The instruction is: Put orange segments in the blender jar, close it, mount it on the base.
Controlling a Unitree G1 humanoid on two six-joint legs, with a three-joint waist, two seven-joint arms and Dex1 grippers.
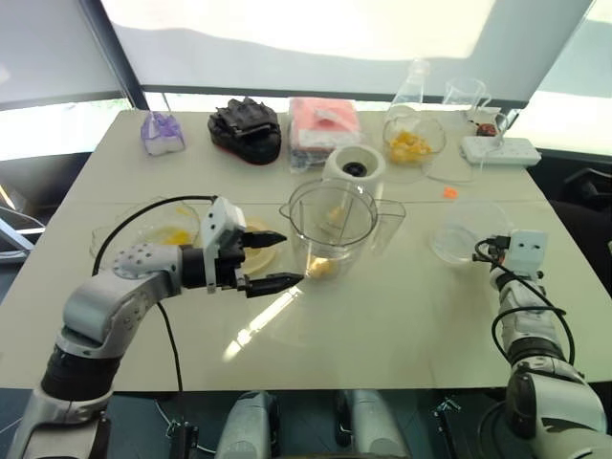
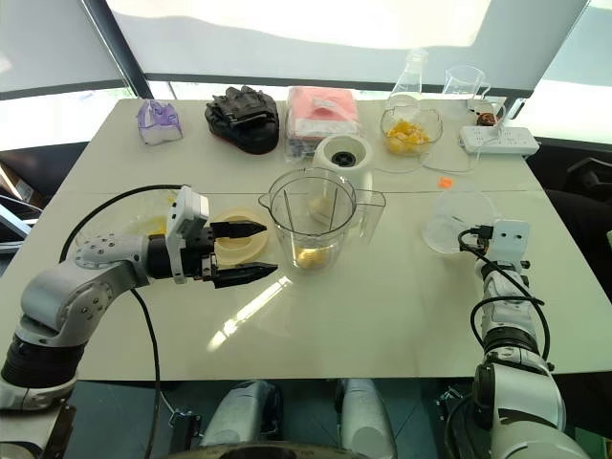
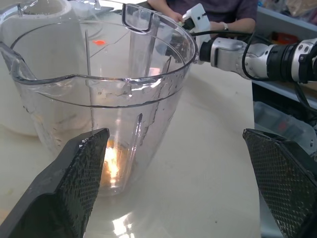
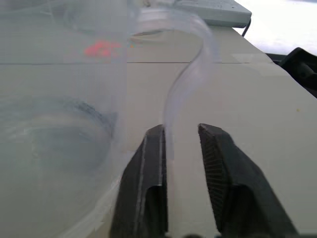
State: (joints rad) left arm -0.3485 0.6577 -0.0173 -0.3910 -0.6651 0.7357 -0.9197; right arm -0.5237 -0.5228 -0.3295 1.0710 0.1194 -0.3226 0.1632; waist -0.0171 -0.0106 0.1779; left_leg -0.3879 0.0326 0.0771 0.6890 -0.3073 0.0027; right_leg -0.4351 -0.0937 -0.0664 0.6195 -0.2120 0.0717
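Note:
The clear blender jar (image 1: pixel 332 225) stands upright mid-table with a few orange segments (image 1: pixel 323 269) at its bottom. My left gripper (image 1: pixel 285 258) is open just to the jar's left above the table, nothing between its fingers (image 3: pixel 74 183). Behind the jar is the white blender base (image 1: pixel 355 164). Farther back, a glass bowl (image 1: pixel 413 142) holds more orange segments. To the right stands a clear jug (image 1: pixel 465 229), and my right gripper (image 4: pixel 181 131) is closing on its handle.
A clear dish with yellow pieces (image 1: pixel 158 229) and a pale round dish (image 2: pixel 239 244) lie left of the jar. Along the back are a purple item (image 1: pixel 163 132), black gloves (image 1: pixel 247 127), a pink pack (image 1: pixel 323 122), glassware (image 1: pixel 466 94) and a power strip (image 1: pixel 499 148). A person (image 3: pixel 213 12) sits at the table's right side.

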